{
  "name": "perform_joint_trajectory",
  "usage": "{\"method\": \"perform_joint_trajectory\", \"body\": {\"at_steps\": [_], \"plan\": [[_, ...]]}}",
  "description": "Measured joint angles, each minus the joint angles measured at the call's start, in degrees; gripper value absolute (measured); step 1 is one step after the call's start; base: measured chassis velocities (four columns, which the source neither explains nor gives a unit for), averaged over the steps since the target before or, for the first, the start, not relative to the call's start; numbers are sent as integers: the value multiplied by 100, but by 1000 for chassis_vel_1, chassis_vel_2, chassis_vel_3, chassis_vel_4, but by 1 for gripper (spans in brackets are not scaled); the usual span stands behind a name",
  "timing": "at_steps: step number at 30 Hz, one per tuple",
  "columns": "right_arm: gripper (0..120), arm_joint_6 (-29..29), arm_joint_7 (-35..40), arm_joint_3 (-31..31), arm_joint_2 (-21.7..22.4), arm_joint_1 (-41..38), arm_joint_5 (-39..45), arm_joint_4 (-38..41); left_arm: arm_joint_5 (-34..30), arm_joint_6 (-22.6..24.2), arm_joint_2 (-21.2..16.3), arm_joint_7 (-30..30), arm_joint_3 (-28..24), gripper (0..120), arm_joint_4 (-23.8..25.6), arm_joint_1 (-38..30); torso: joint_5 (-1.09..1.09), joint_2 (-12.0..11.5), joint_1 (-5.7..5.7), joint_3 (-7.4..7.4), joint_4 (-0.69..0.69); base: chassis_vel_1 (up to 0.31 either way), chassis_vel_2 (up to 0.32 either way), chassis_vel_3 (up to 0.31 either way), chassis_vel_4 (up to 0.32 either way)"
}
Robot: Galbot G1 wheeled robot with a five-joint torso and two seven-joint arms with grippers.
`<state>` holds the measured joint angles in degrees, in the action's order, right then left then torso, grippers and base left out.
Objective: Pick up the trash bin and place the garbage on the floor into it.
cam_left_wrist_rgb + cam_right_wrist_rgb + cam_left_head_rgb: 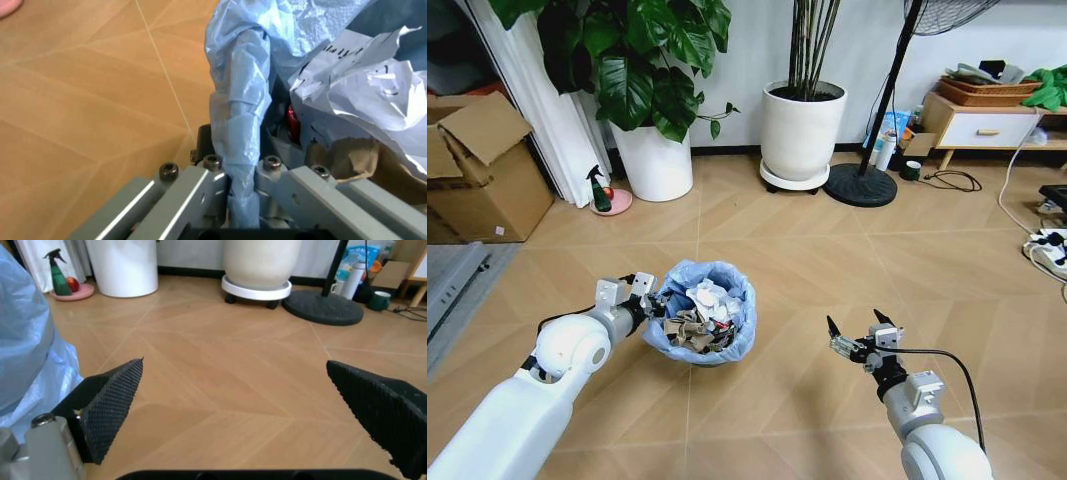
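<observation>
My left gripper (649, 296) is clamped on the trash bin (702, 312) rim, liner pinched. Bin sits mid-floor (827, 270), full of garbage (702, 315). My right gripper (859, 338) hangs spread and empty beside it. No litter visible on floor; looks near done.

Small blue-lined trash bin (702, 312) sits upright, rim pinched in the left gripper (649, 298), stuffed with crumpled paper garbage (707, 310).
</observation>
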<state>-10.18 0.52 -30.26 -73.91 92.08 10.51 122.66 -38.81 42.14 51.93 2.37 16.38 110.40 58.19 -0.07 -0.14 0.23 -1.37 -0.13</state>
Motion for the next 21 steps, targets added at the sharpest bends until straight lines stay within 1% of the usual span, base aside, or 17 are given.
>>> {"method": "perform_joint_trajectory", "body": {"at_steps": [3, 5, 7, 9, 11, 15, 16, 17, 19, 21], "plan": [[100, 1, -1, 15, -2, -7, -5, -11, 0, 0, -1, 0, 0, 0, 0, 5, 4, 0, 0, 0, 0, 194, -178, -190, 191], [100, 2, -1, 21, -2, -15, -11, -21, -1, 0, -1, -1, -1, 0, 0, 7, -1, 0, 0, 0, 0, 174, -196, -197, 190], [100, 4, -1, 22, -1, -21, -17, -33, 0, 0, -1, -1, -1, 0, -2, 7, 5, 0, 0, 0, -1, 188, -187, -200, 176], [100, 6, -1, 23, -1, -22, -21, -37, 0, 0, 0, -1, -1, 0, -2, 7, 5, 0, 0, 0, 0, 203, -176, -182, 213], [100, 13, -1, 22, 0, -22, -28, -42, 0, 0, 3, -2, -1, 0, -3, 8, -1, 0, 0, -1, 0, 215, -191, -203, 215], [100, 16, -1, 21, 0, -23, -30, -45, 0, 0, 6, -2, -2, 0, -3, 8, 6, 0, 0, 0, -1, 223, -187, -225, 194], [100, 17, -1, 20, -1, -26, -32, -48, 0, 0, 6, -2, -4, 0, -4, 10, -2, 0, 0, 0, 0, 236, -164, -243, 160], [100, 17, -1, 20, -1, -26, -32, -48, 0, 0, 6, -2, -4, 0, -4, 10, -2, 0, 0, 0, 0, 236, -164, -243, 160], [100, 19, -1, 19, -3, -31, -33, -54, 0, 0, 5, -3, -4, 0, -3, 10, 5, 0, 0, 0, 0, 236, -175, -210, 175], [100, 21, -1, 19, -4, -33, -33, -58, 0, 0, 0, -4, -1, 0, -2, 9, 3, 0, 0, 0, 0, 256, -147, -244, 163]]}}
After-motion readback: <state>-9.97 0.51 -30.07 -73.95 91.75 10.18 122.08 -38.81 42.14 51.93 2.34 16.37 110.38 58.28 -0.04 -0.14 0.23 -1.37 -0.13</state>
